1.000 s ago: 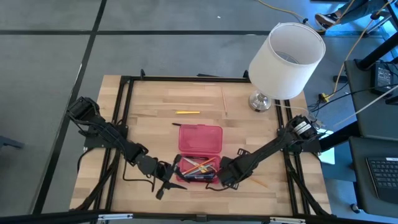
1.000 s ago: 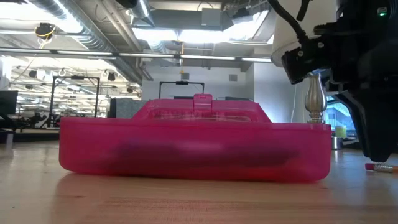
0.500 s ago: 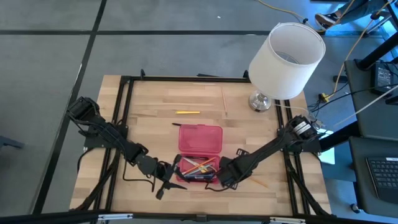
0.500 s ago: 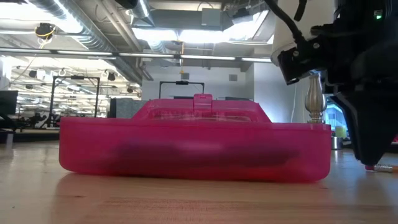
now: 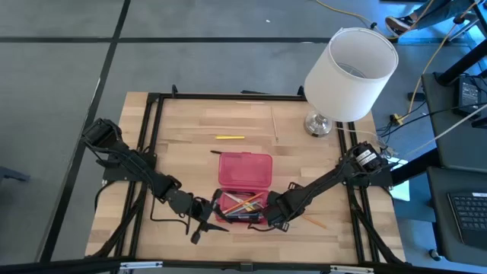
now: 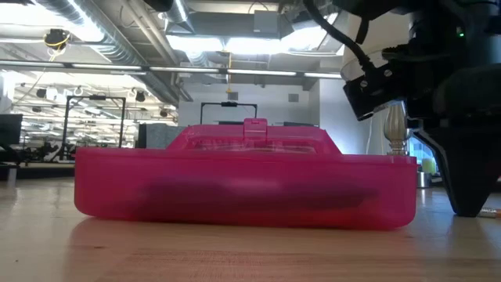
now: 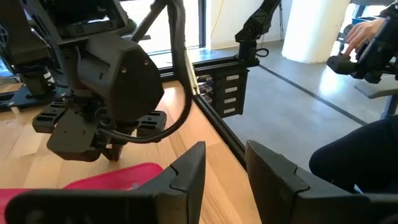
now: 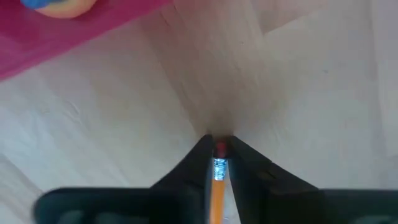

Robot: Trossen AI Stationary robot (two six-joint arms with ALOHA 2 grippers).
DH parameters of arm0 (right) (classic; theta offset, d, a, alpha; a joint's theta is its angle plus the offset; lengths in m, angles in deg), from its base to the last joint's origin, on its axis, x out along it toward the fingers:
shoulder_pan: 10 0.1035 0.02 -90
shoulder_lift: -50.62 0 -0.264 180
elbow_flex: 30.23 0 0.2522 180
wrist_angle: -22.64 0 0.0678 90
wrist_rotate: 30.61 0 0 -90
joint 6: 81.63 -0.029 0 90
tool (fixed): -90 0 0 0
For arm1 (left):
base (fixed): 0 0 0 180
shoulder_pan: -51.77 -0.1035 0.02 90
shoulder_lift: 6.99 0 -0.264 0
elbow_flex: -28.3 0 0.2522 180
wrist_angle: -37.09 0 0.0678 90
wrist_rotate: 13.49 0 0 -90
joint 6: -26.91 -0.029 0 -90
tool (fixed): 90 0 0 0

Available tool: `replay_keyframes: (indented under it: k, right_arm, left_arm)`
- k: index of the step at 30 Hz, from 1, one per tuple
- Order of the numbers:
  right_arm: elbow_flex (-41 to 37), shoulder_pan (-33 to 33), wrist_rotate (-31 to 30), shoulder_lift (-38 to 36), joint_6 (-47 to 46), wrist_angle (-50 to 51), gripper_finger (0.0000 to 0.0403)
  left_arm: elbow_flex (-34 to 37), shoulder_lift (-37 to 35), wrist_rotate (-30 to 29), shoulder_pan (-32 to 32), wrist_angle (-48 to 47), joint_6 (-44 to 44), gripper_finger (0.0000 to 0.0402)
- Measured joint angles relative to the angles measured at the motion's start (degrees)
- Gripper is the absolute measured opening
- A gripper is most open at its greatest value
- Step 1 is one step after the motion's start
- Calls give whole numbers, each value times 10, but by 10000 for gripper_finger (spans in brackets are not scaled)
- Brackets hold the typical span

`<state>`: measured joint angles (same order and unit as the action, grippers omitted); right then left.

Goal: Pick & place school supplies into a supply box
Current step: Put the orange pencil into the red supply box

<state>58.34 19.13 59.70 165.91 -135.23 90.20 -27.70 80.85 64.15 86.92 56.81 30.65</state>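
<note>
Right end effector (image 8: pixel 217 152) is closing on a pencil (image 8: pixel 217 186) on the table, w/ its long axis along the fingers. Supply box (image 5: pixel 242 205) lies just beside it toward the left arm; left end effector (image 5: pixel 199 228) waits released at the box's other end.

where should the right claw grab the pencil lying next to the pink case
Near its eraser end, from straight above. The pencil lies flat on the table, so the right claw straddles its thin shaft crosswise, fingers either side, clear of the pink case.
</note>
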Motion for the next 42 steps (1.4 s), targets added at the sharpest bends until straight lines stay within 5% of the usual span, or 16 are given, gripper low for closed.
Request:
replay_keyframes:
  k: [6, 42]
  right_arm:
    - [0, -6, 9, 0, 23, 0, 17]
    - [76, 6, -22, 5, 74, 81, 11]
  left_arm:
    - [0, 0, 0, 0, 0, 0, 111]
    - [0, 0, 0, 0, 0, 1, 108]
